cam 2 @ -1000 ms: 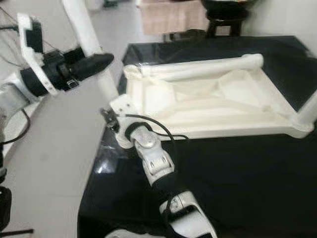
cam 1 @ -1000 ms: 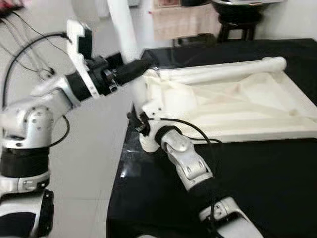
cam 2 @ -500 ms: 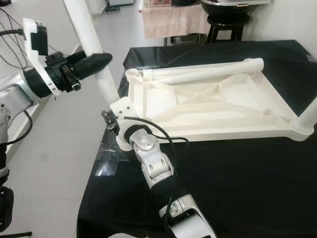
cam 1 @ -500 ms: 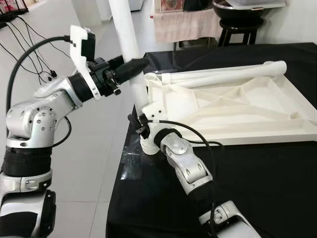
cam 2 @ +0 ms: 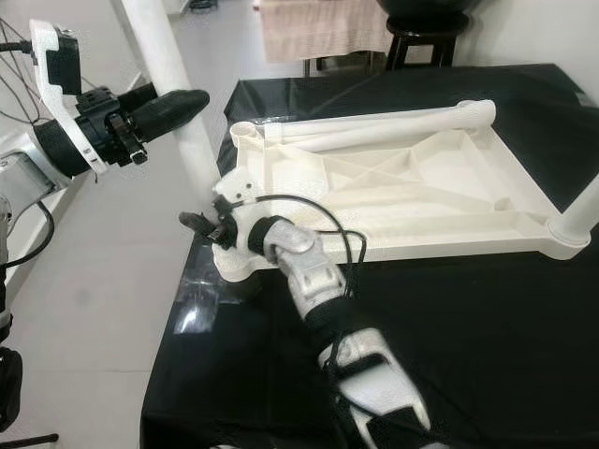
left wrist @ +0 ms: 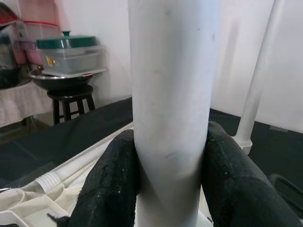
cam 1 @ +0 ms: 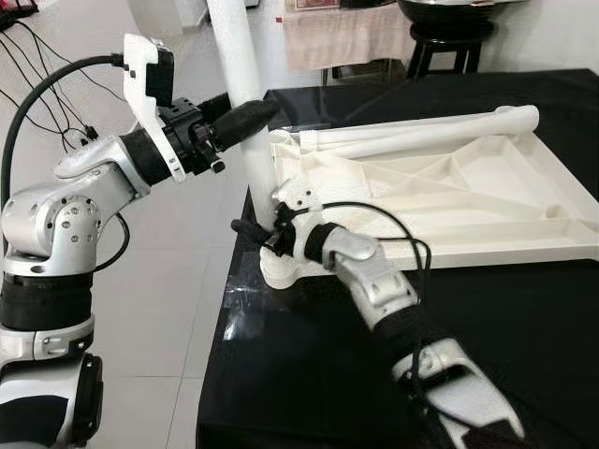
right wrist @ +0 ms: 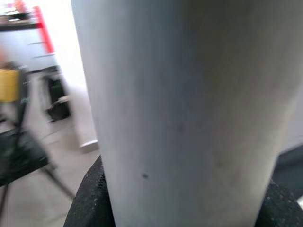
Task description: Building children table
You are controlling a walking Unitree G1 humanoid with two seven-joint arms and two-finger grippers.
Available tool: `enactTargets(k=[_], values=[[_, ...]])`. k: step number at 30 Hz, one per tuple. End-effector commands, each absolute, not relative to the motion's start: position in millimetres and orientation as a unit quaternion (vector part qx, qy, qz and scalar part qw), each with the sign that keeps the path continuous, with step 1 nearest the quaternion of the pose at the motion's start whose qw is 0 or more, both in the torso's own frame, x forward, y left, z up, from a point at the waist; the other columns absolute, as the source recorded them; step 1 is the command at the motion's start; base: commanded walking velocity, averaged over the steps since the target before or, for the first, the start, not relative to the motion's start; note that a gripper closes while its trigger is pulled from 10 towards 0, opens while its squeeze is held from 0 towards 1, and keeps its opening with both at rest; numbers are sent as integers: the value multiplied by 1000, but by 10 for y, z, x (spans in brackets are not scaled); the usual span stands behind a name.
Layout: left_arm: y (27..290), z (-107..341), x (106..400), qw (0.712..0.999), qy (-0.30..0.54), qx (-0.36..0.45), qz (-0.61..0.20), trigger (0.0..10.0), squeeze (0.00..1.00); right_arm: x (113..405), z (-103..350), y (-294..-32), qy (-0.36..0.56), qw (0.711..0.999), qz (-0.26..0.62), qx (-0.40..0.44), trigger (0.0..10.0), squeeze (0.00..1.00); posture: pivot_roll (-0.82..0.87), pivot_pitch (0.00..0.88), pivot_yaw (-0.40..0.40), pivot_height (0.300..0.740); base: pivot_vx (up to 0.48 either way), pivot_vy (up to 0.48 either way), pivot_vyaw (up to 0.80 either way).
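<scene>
The right gripper (cam 1: 265, 234) is open around the white leg (cam 1: 245, 103) low down, just above the corner socket of the upturned white table top (cam 1: 440, 201) lying on the black cloth (cam 1: 524, 327). Higher up, the left gripper (cam 1: 245, 117) is clamping the same upright leg between its black fingers (left wrist: 111, 187). A dark stool (cam 1: 447, 47) is standing beyond.

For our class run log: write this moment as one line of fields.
left gripper: shut on table leg | right gripper: open around leg base | tabletop: upside down on black table
</scene>
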State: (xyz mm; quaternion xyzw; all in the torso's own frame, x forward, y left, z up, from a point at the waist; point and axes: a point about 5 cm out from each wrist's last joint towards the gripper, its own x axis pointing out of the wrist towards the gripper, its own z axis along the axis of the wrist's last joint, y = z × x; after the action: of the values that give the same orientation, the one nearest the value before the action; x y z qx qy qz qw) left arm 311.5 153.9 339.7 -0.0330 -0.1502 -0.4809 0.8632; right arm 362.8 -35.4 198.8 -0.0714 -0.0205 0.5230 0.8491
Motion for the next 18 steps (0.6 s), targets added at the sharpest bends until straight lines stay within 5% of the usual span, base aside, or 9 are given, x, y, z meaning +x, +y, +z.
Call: enactTargets(k=[1,11,12,13,14,15,16,18], values=[[1460,3344,3085,849,-129,-24,-512,0,0,3648,2109,-323,-38,833,549,-59,10000,1000,-6,88,74,740,0,0,0],[1428,3370,3058,844,-127,-19,-521,0,0,3660,2256,-333,-33,754,651,-77,10000,1000,9,88,78,740,0,0,0],[1423,3370,3055,843,-127,-19,-522,0,0,3661,2259,-329,-29,748,658,-83,10000,580,10,89,80,740,0,0,0],[1420,3370,3053,843,-127,-19,-523,0,0,3661,2261,-327,-26,743,663,-88,10000,580,10,89,80,740,0,0,0],[1416,3370,3052,842,-127,-19,-524,0,0,3661,2261,-319,-24,738,669,-90,10000,0,10,89,80,740,0,0,0],[1413,3370,3052,842,-126,-19,-524,0,0,3661,2261,-314,-23,734,672,-90,10000,0,10,89,80,740,0,0,0],[1410,3371,3051,842,-127,-19,-525,0,0,3665,2252,-301,-22,736,670,-92,0,0,9,91,82,740,0,0,0],[1406,3371,3049,841,-127,-18,-526,0,0,3669,2237,-291,-22,738,667,-97,0,0,8,91,82,740,0,0,0]])
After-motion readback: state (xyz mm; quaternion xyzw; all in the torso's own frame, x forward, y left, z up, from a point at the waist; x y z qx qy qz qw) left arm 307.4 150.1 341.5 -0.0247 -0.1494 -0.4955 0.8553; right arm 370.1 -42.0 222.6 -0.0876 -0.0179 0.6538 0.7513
